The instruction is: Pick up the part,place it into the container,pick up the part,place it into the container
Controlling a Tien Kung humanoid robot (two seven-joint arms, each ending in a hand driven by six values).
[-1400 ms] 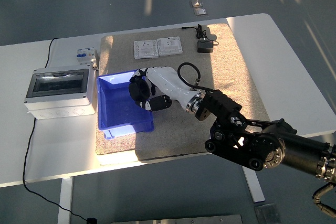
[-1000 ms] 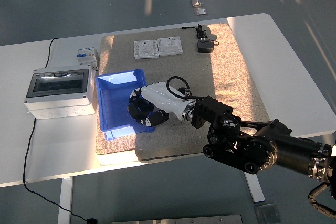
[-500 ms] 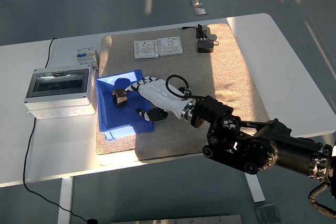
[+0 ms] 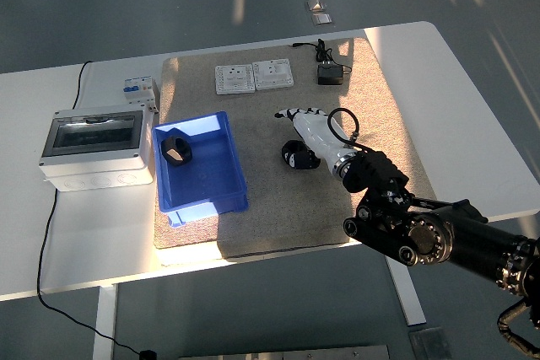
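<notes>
A black part (image 4: 176,150) lies inside the blue container (image 4: 221,176), near its far left corner. My right hand (image 4: 297,135) is white with black finger joints and hovers over the mat to the right of the container. Its fingers are relaxed and hold nothing. Two white socket plates (image 4: 253,77) lie side by side at the back of the mat. A black adapter with a cable (image 4: 328,74) lies at the back right. My left arm is out of view.
A grey distribution box with a clear lid (image 4: 95,145) stands left of the container. A small breaker (image 4: 137,88) sits behind it. The beige mat (image 4: 371,124) covers the table's middle. A cable (image 4: 46,233) runs down the left side.
My right hand carried the black part over the container, let it go inside, then drew back to the right over the mat. The part now lies in the container's far left corner.
</notes>
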